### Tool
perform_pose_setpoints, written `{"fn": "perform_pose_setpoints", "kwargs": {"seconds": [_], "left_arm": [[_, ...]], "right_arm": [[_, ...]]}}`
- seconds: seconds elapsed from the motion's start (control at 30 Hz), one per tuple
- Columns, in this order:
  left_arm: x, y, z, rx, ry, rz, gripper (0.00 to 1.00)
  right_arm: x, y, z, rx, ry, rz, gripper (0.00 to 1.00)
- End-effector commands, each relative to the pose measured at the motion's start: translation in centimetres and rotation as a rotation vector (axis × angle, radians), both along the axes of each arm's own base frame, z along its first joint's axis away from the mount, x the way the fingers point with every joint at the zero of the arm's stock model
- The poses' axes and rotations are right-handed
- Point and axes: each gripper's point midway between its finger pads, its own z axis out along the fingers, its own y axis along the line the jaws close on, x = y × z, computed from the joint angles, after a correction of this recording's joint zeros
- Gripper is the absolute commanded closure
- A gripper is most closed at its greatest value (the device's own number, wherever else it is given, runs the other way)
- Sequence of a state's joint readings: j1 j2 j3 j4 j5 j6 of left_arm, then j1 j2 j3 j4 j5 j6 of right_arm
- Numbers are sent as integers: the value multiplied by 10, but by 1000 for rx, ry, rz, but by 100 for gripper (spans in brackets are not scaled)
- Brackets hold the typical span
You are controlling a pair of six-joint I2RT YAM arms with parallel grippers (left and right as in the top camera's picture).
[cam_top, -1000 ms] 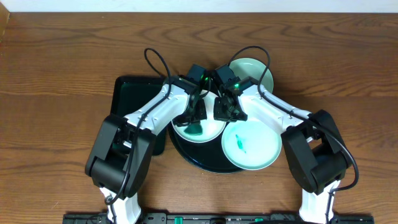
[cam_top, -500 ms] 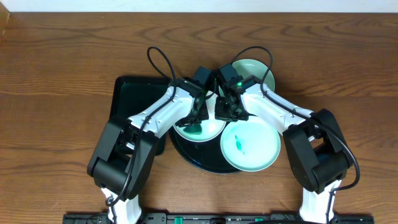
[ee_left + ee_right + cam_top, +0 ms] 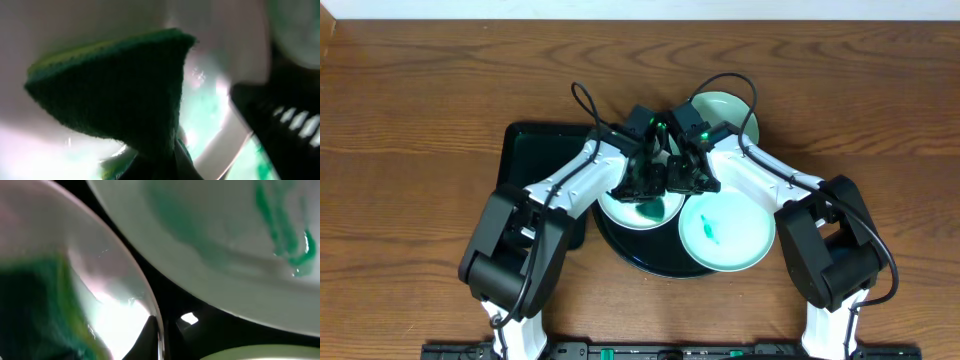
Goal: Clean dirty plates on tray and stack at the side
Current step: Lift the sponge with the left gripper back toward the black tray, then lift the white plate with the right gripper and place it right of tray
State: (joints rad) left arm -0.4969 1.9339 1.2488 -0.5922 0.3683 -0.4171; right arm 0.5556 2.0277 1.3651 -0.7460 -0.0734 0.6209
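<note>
A white plate [image 3: 620,213] with a green smear lies on the round black tray [image 3: 638,255]. My left gripper [image 3: 646,186] is shut on a dark green sponge [image 3: 115,95] and presses it on this plate's centre. My right gripper [image 3: 682,180] is shut on the white plate's right rim [image 3: 131,287]. A mint plate [image 3: 725,232] with a green smear [image 3: 290,245] lies on the tray's right side. A second mint plate [image 3: 728,115] sits on the tray at the back right.
A rectangular dark green tray [image 3: 532,160] lies on the table left of the black tray, under my left arm. The two arms meet closely above the black tray. Bare wooden table [image 3: 410,150] surrounds everything.
My left gripper has moved a little to the right across the white plate with the sponge. My right gripper has stayed on the plate's rim.
</note>
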Motion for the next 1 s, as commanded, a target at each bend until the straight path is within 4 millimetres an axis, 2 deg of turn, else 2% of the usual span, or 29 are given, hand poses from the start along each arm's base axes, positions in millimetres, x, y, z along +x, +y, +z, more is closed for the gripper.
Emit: {"fn": "perform_pose_setpoints", "kwargs": {"seconds": [0.0, 0.07, 0.1, 0.23, 0.33, 0.5, 0.63, 0.73, 0.87, 0.97], "left_arm": [[13, -16, 3, -65, -15, 32, 93], [26, 5, 3, -6, -28, 110, 93], [37, 31, 6, 62, -37, 182, 93], [48, 87, 29, 194, -34, 334, 93], [51, 108, 60, 197, -30, 386, 93], [45, 140, 113, 197, -47, 423, 93], [35, 169, 152, 187, -101, 453, 93], [29, 187, 175, 174, -157, 489, 93], [24, 203, 196, 160, -215, 536, 93], [23, 205, 200, 157, -225, 542, 93]], "right_arm": [[-8, -10, -18, -85, 15, 6, 99], [-8, -12, -18, -85, 17, 1, 99], [-8, -12, -18, -86, 17, 1, 99], [-7, -12, -18, -85, 15, 2, 99], [-9, -11, -18, -80, 22, 31, 99], [-13, 1, -13, -21, 32, 140, 99], [-8, 10, 10, 25, -14, 195, 99], [-3, 9, 40, 31, -85, 224, 99], [5, -9, 83, -43, -212, 216, 99], [7, -23, 109, -117, -294, 227, 99]]}}
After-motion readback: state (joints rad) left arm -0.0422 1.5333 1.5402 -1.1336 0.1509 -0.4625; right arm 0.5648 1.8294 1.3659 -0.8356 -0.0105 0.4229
